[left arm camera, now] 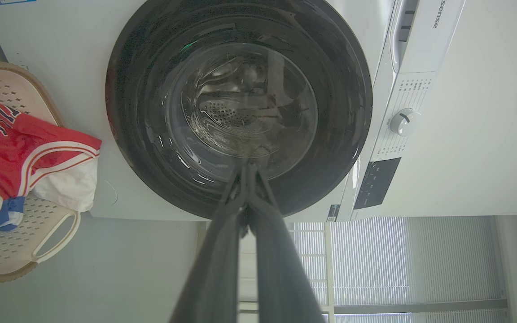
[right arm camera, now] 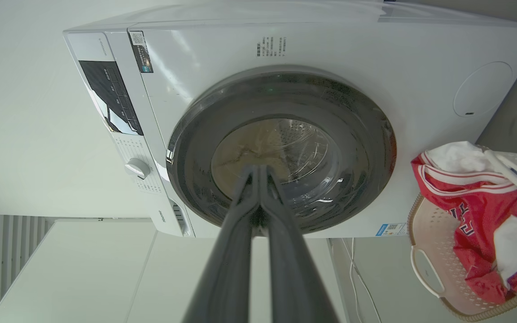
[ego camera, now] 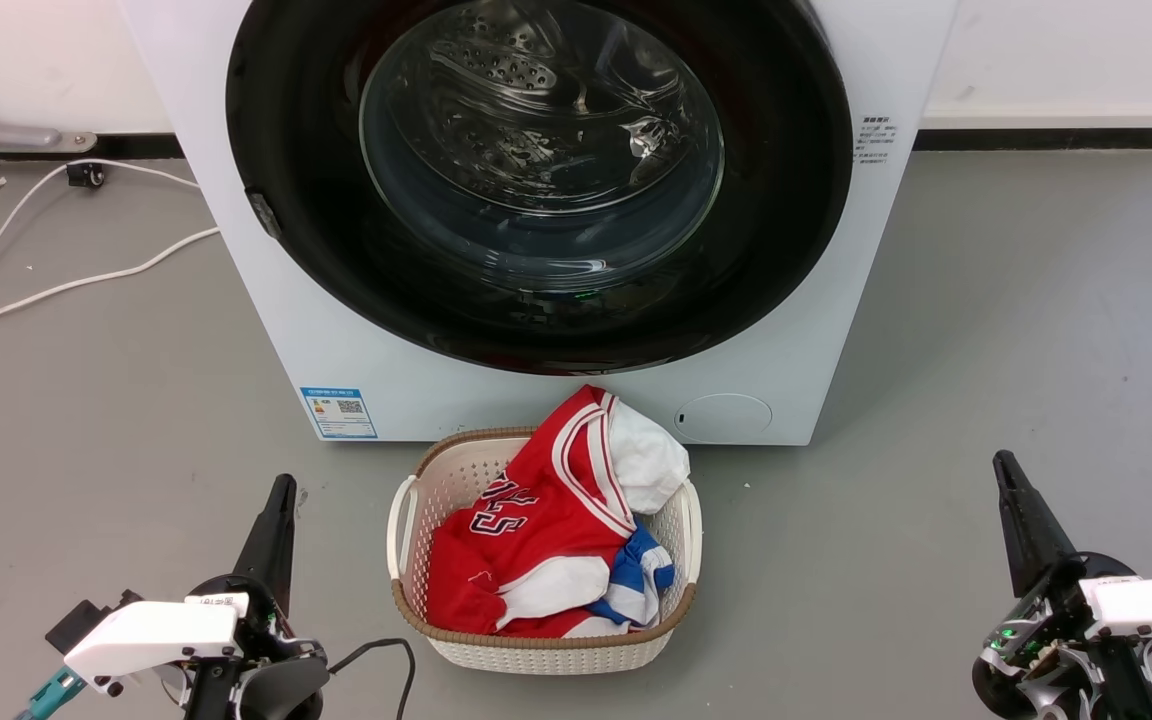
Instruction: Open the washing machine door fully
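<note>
The washing machine (ego camera: 836, 330) is a big white box straight ahead. Its round glossy black door (ego camera: 796, 200) lies flat against the front, with a clear glass bowl at its centre and the steel drum showing through. A small latch piece (ego camera: 263, 212) sits on the door's left rim. My left gripper (ego camera: 282, 486) is low at the left, shut and empty, well short of the machine. At the lower right, my right gripper (ego camera: 1002, 461) is likewise shut and empty. In the wrist views the door (left arm camera: 128, 112) (right arm camera: 366, 148) stands beyond each shut gripper (left arm camera: 246, 167) (right arm camera: 256, 168).
A white laundry basket (ego camera: 416, 500) with a red jersey (ego camera: 536, 520) and white and blue cloth stands on the grey floor just before the machine, between my grippers. White cables (ego camera: 86, 280) run over the floor at the left. A wall lies behind.
</note>
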### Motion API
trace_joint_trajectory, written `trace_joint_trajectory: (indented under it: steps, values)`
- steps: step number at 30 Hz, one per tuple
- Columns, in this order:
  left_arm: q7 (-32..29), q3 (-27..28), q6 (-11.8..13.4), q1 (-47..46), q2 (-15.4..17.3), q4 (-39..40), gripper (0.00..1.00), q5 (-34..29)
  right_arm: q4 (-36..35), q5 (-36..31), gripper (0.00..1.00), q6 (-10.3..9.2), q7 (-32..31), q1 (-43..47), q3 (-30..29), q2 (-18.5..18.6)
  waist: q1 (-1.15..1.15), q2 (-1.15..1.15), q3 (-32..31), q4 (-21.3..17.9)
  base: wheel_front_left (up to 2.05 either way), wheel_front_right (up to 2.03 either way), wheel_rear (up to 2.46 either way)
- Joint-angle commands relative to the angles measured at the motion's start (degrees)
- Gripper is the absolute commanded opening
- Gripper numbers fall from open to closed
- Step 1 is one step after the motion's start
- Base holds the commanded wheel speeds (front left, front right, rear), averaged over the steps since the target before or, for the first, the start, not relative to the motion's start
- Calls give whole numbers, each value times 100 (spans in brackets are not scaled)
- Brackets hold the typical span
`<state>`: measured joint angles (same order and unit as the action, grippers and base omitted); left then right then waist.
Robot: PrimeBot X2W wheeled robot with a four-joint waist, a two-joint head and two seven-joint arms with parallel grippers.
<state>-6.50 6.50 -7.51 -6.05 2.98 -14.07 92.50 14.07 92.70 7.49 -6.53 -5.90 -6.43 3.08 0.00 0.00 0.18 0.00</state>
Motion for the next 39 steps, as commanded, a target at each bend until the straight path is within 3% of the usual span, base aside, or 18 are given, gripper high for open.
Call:
trace_joint_trajectory:
  steps: [1, 28, 29, 39]
  values:
    - [-27, 24, -15, -44, -17, -2, 0, -21, 7, -47, 0, 0, -9, -72, -7, -19, 0, 0, 0, 0, 0, 0, 0]
    - [-24, 25, -15, -44, -18, -2, 0, -23, 7, -52, 0, 0, -10, -73, -10, -22, 0, 0, 0, 0, 0, 0, 0]
    - [-24, 26, -15, -44, -18, -2, 100, -23, 7, -52, 100, 0, -10, -73, -10, -22, 0, 0, 0, 0, 0, 0, 0]
    - [167, -10, 2, 208, -17, -77, 100, -189, 121, -168, 100, -1, 168, 229, 13, -16, 0, 0, 4, 0, 0, 0, 0]
